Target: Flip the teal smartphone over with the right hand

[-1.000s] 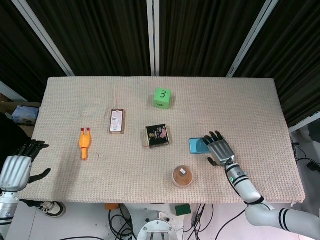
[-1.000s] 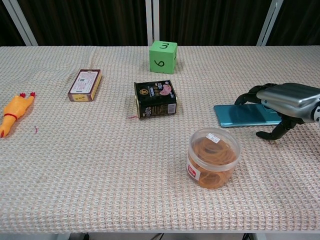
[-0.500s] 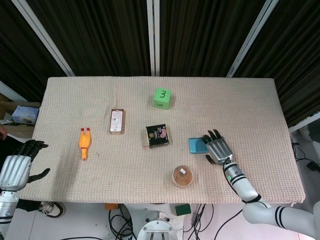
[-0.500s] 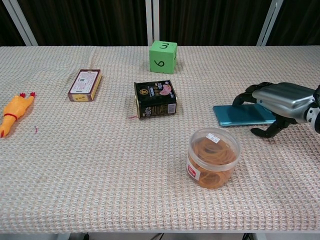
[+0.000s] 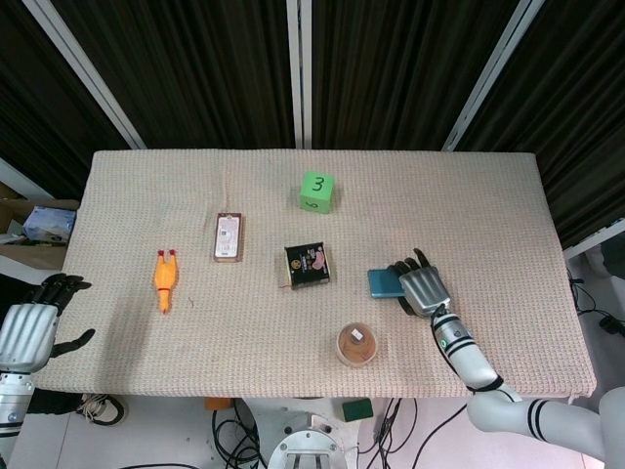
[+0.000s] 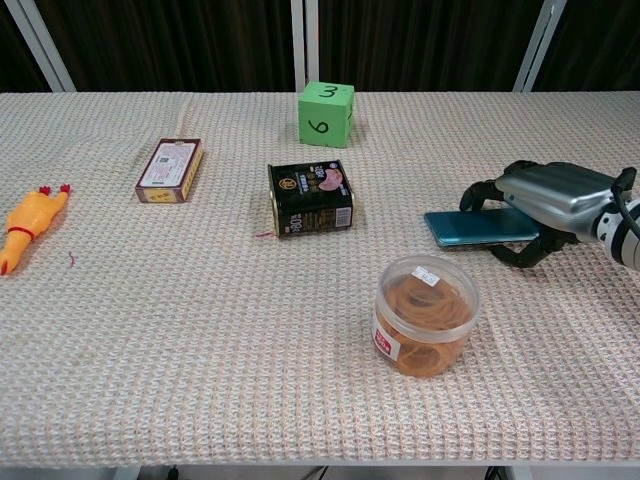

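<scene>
The teal smartphone (image 5: pixel 383 281) (image 6: pixel 470 227) lies on the woven mat at the right, long side running left to right. My right hand (image 5: pixel 422 290) (image 6: pixel 550 195) covers its right end, with fingers curled over the far edge and the thumb against the near edge, gripping it. The phone's near edge looks slightly raised off the mat. The covered end of the phone is hidden. My left hand (image 5: pixel 29 327) hangs off the table's front left corner, fingers apart and holding nothing.
A clear jar of rubber bands (image 6: pixel 425 313) stands just in front and left of the phone. A black tin (image 6: pixel 311 197), a green numbered cube (image 6: pixel 326 113), a small box (image 6: pixel 171 170) and a rubber chicken (image 6: pixel 28 222) lie further left.
My right hand has slid left along the phone and closed around its right end. The phone has shifted slightly left and its near edge has tipped up. The left hand is still.
</scene>
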